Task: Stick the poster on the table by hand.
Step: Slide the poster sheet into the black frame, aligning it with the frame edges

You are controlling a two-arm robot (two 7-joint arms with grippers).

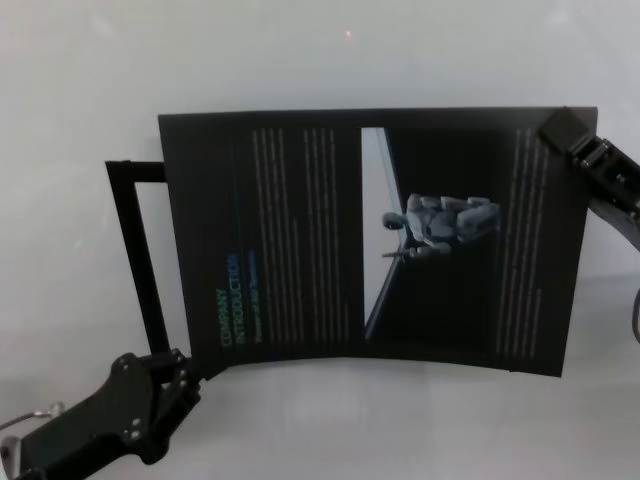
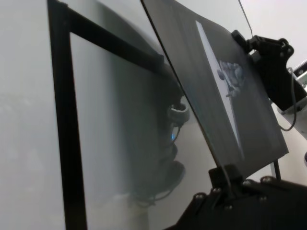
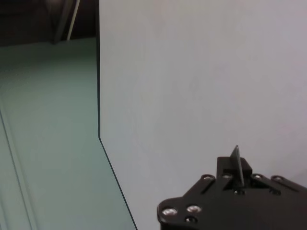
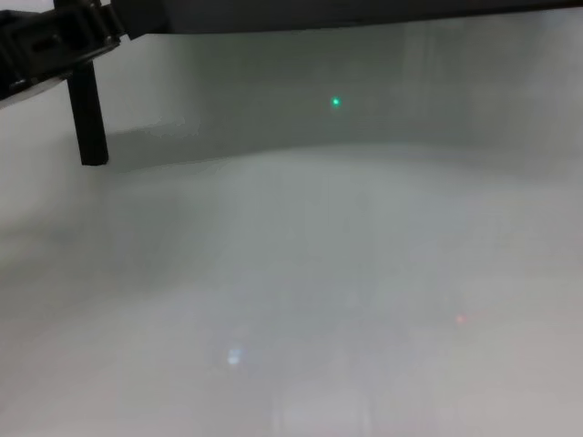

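Over one table [image 1: 90, 90], two end effectors hold one poster [image 1: 300, 230].

We see soft, even, fairly dim light in all 4 views, with no hard highlights. The table [image 1: 330, 60] reads pale and slightly glossy, and the head view is hazy: the small white text on the poster [image 1: 300, 230] is too blurred to read. In the left wrist view a broad, soft shadow lies on the surface behind the poster, with a murky reflection in it. In the chest view a darker band sits under the poster's edge, fading toward us. 1 green dot [image 4: 335, 102] and 1 faint red dot [image 4: 461, 319] glow there, perhaps stray reflections. The right wrist view has a greenish cast at one side.
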